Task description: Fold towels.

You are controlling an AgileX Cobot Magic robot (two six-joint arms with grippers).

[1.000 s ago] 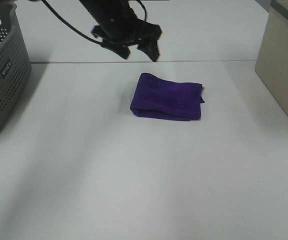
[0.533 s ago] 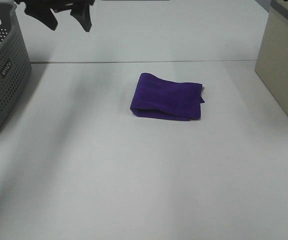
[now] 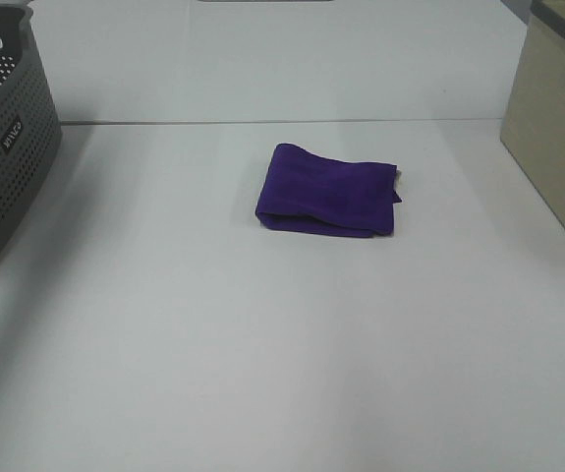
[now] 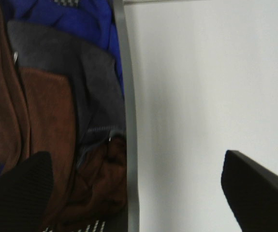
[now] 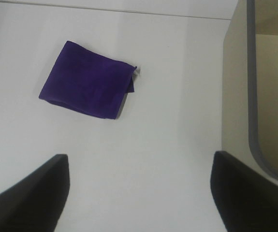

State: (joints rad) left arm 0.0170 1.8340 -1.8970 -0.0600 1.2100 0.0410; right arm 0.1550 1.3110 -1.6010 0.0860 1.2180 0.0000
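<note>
The deep purple towel lies folded into a small rectangle in the middle of the white table, with a bit of white tag at its right edge. It also shows in the right wrist view, far below my right gripper, which is open and empty. My left gripper is open and empty, straddling the rim of the grey basket. Neither gripper shows in the exterior high view.
The grey perforated basket stands at the far left and holds brown, grey and blue cloths. A beige box stands at the right edge; it also shows in the right wrist view.
The left arm has swung from behind the towel to the left, over the basket, and has left the exterior high view. The towel has not moved.
</note>
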